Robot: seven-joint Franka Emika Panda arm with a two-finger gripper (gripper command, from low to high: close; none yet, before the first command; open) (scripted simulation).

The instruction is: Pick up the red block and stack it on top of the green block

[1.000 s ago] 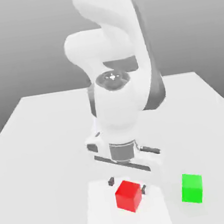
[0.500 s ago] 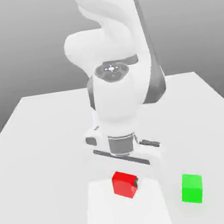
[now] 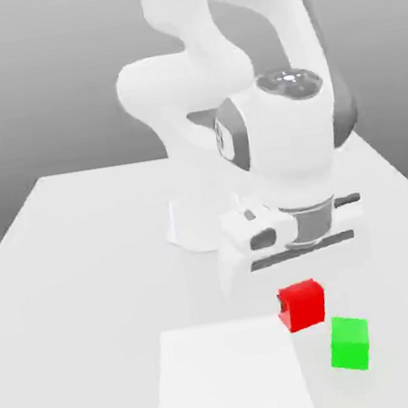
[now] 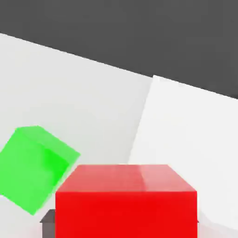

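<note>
Carried off the pale square patch (image 3: 229,374) since a second ago: red block (image 3: 302,305), then down on that patch with the fingers spread either side, now lifted and shifted toward the exterior view's right. Fingers (image 3: 281,303) clenched on the red block, one dark fingertip visible at its side in the exterior view and another beside its lower corner in the hand view. Held clear of the white table (image 3: 78,263), just up and to the exterior view's left of the green block (image 3: 349,342), near it but apart. Green block (image 4: 35,168) resting on the table, beside the patch's edge, unmoved. Above the grip, gripper body and grey wrist turned, with the white Panda arm (image 3: 271,133) swung over to the exterior view's right of its base.
</note>
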